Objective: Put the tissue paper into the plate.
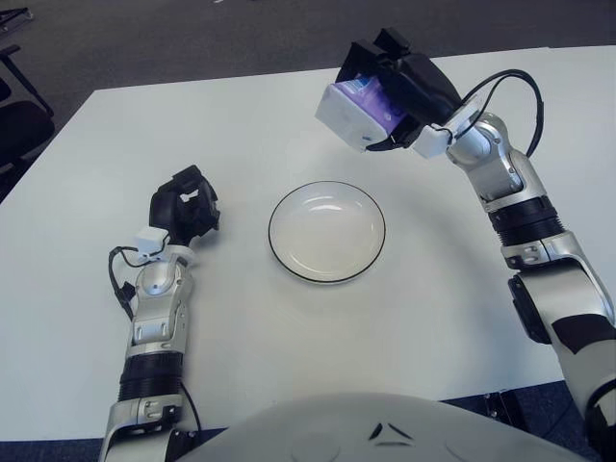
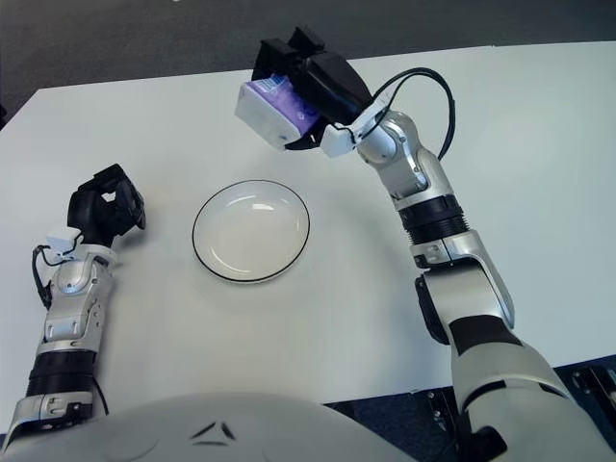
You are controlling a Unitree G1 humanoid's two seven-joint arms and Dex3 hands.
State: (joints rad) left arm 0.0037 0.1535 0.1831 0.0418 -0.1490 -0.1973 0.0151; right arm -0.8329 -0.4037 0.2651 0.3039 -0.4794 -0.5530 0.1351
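A white plate with a dark rim sits on the white table, in the middle. My right hand is shut on a white and purple tissue pack and holds it in the air beyond the plate's far right edge, tilted. The pack also shows in the right eye view, above the plate. My left hand shows to the left of the plate, fingers curled, holding nothing.
The white table stretches around the plate. A dark floor lies beyond its far edge. Part of a black chair shows at the far left.
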